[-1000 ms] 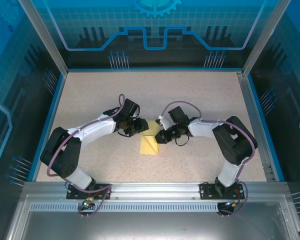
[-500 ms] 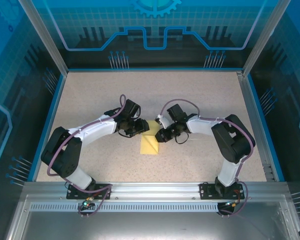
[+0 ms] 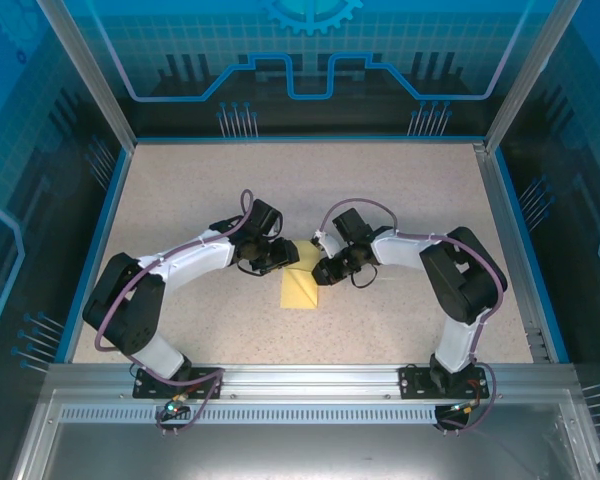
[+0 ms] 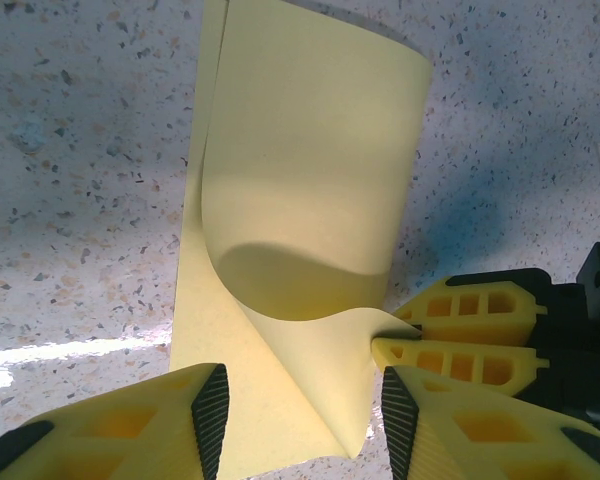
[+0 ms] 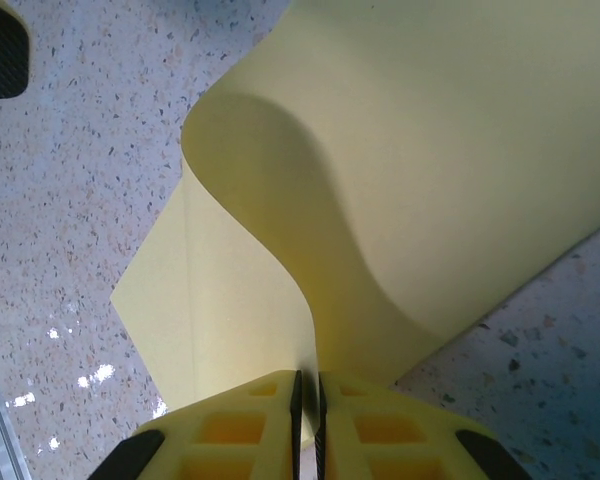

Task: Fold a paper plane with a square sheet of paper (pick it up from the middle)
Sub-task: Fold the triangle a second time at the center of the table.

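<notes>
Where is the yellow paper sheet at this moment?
In the top view the yellow sheet lies centrally on the table, one edge curled up and pinched by the right tool, with the open left tool close beside it.

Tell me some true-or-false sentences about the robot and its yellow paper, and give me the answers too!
1. The right tool pinches the thin pale-yellow paper sheet. True.
2. The left tool is shut tight. False: its fingers stand apart.
3. The paper lies completely flat. False: one flap curls up off the speckled table.
4. Both tools are close to the paper. True.
</notes>
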`<state>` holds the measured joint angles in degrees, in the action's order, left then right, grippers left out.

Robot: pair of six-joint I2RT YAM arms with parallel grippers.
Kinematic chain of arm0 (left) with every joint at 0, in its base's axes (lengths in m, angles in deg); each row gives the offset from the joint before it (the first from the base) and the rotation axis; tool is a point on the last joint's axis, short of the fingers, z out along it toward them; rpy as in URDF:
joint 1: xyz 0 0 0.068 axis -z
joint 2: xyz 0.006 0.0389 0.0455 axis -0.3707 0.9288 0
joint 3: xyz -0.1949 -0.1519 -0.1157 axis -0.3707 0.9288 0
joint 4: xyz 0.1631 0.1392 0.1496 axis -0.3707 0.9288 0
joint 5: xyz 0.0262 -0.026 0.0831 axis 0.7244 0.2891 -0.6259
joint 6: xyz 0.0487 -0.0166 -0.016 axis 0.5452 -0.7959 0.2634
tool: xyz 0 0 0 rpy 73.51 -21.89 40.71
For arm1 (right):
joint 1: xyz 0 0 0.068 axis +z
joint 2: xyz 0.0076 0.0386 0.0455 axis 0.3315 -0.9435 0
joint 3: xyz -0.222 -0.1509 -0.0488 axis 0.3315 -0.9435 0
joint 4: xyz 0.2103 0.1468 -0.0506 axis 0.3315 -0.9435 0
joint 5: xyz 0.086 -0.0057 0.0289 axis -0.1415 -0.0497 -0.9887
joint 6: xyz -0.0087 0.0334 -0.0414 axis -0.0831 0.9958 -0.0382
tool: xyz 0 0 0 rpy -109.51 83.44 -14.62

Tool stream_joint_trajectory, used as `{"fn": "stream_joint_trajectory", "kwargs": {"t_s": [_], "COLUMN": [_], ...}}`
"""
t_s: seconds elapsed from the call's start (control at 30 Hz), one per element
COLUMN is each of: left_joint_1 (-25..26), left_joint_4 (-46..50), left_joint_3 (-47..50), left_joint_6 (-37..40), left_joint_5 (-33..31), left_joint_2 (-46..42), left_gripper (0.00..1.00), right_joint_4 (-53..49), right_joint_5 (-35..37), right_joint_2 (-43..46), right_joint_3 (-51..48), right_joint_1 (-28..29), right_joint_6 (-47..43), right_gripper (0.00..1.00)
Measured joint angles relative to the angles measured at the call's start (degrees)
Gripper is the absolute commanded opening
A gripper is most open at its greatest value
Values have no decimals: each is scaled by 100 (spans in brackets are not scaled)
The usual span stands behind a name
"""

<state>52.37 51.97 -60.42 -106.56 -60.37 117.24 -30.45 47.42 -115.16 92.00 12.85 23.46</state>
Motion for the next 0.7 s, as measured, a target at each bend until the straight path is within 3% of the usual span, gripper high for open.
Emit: {"fn": "stream_joint_trajectory", "kwargs": {"t_s": [0.4, 0.53, 0.7], "left_joint_1": [7, 22, 37], "left_joint_4": [0, 0, -2], "left_joint_3": [0, -2, 0], "left_joint_6": [0, 0, -17], "left_joint_5": [0, 2, 37], "left_joint_2": [63, 66, 66], "left_gripper": [47, 43, 30], "right_joint_4": [-48, -85, -85], "right_joint_5": [0, 28, 63], "right_joint_2": [-85, -133, -181], "right_joint_3": [81, 109, 111], "right_joint_1": [0, 0, 0], "right_joint_6": [-26, -44, -44], "right_gripper": [14, 15, 15]}}
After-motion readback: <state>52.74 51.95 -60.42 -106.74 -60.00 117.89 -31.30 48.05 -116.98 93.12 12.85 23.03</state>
